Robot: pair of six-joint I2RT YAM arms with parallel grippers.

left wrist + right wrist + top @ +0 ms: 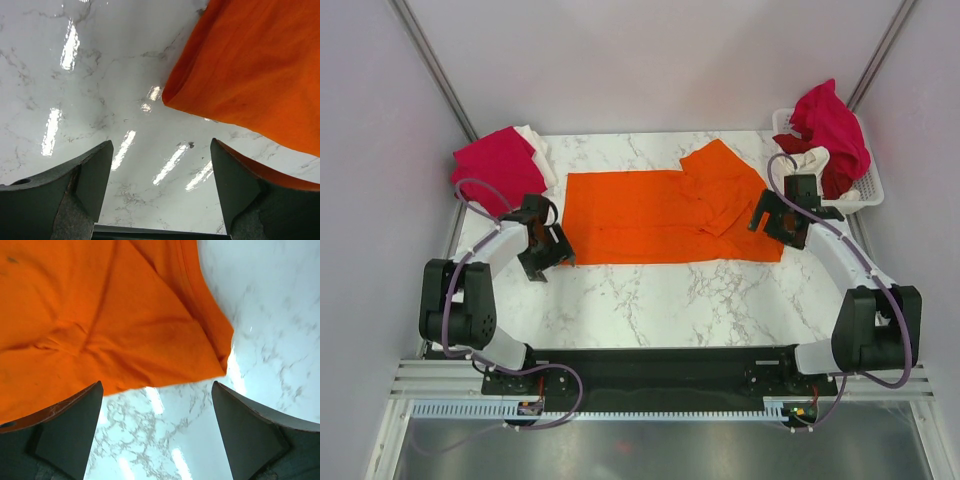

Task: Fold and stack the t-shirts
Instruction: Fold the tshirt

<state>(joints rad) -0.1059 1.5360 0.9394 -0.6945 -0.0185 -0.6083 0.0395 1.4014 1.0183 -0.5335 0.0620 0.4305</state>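
I have the left gripper [552, 248] and right gripper [768, 214] both wide open and empty, one at each end of the orange t-shirt [660, 218], which lies partly folded on the table [650, 300]. My worry is pinching only the top layer, which would drag the fold apart

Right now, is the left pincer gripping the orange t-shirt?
No, the left pincer stands open over the bare marble table, the orange t-shirt lying beside it.
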